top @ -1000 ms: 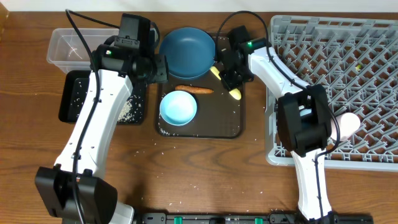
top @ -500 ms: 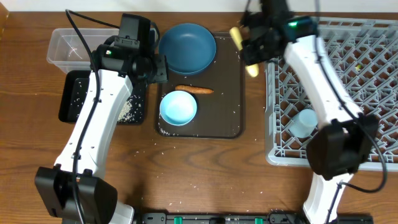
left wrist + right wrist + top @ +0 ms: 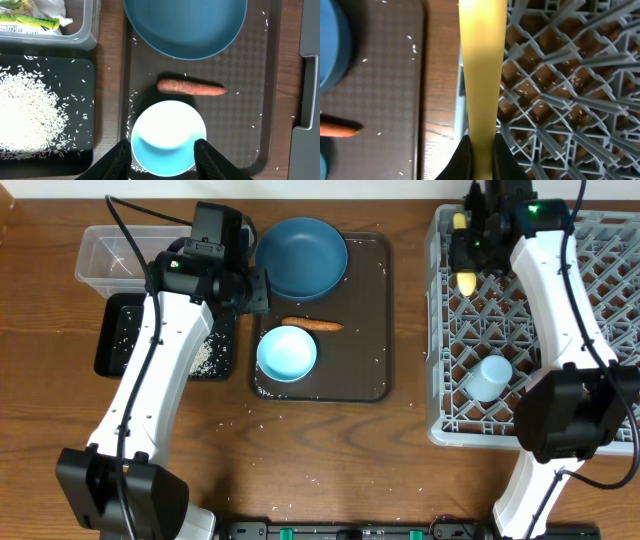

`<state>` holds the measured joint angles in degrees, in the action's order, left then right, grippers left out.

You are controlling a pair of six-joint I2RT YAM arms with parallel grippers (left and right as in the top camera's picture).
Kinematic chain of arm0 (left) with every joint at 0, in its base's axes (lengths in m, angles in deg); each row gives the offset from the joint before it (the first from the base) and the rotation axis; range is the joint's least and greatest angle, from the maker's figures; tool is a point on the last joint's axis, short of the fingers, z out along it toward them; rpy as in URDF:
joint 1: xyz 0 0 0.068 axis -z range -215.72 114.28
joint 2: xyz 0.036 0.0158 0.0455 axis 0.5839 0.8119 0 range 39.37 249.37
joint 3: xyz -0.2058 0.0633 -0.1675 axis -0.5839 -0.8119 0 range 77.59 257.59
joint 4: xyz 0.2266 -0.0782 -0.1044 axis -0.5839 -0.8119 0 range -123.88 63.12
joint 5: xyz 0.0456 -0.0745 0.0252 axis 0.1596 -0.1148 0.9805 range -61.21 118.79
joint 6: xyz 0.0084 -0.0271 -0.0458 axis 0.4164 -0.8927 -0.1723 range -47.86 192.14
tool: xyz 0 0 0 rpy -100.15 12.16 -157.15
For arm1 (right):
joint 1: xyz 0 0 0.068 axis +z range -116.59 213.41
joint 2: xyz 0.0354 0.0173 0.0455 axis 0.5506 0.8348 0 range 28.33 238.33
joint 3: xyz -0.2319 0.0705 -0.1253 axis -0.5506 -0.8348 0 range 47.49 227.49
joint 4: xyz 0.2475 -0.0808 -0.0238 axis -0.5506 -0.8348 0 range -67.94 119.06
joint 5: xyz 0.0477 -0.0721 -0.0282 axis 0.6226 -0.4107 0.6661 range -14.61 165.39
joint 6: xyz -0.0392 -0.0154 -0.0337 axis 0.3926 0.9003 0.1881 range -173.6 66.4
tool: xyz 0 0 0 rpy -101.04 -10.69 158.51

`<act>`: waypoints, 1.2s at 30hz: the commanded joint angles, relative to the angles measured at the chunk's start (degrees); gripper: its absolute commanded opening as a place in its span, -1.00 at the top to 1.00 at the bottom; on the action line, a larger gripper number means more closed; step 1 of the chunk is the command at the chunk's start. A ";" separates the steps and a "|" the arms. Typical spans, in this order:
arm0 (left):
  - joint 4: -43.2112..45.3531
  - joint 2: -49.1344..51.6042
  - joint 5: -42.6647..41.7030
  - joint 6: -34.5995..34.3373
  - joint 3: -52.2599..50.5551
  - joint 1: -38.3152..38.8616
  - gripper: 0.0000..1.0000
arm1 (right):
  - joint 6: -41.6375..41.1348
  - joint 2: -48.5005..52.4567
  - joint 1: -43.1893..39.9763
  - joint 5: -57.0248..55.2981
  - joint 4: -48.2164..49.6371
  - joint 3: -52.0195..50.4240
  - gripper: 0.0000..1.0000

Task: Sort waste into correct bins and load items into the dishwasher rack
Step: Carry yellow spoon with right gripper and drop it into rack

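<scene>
Over the far left corner of the dishwasher rack [image 3: 437, 360], I am carrying the yellow spoon [image 3: 480, 75] in the right hand [image 3: 480, 160], pinched narrow on it. I am judging it best to lower it flat between pegs before releasing, so it is not slipping through the lattice. The left hand [image 3: 162, 160] is hanging part open and empty above the bowl [image 3: 167, 137]. I am counting one spoon, one plate [image 3: 302, 260], one bowl, one cup [image 3: 490, 376], one carrot stick [image 3: 190, 87], and two bins: the clear tub [image 3: 85, 265] and the black tray [image 3: 103, 340].

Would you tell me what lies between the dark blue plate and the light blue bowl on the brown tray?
The orange carrot stick lies there, crosswise between them. The left wrist view shows it most clearly, and the overhead view shows it too.
</scene>
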<state>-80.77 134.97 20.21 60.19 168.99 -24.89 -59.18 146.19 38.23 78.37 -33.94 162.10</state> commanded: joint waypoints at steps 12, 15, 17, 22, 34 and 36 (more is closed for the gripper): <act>-0.37 1.51 0.70 0.33 -1.33 -0.13 0.13 | -5.11 7.63 0.24 -2.47 -1.97 -0.09 0.60; -0.33 1.51 0.70 0.33 -1.33 -0.13 0.13 | -5.09 7.78 0.42 -2.54 -2.14 -0.09 0.25; -0.31 1.51 0.70 0.31 -1.33 -0.13 0.12 | -5.09 7.78 0.52 -2.51 -2.12 -0.09 0.13; -0.31 1.51 0.70 0.33 -1.33 -0.13 0.12 | -5.07 7.76 0.55 -1.84 -2.16 -0.09 0.05; -0.24 1.51 0.70 0.31 -1.33 -0.13 -0.12 | -4.00 -3.28 1.55 3.56 -0.52 0.11 -0.15; 0.04 1.51 0.68 0.31 -1.33 -0.13 -0.22 | -3.98 -6.08 2.40 4.24 0.70 0.11 -0.24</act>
<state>-80.79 135.97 20.21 60.28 168.16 -24.89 -63.47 148.57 38.82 80.78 -34.53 161.86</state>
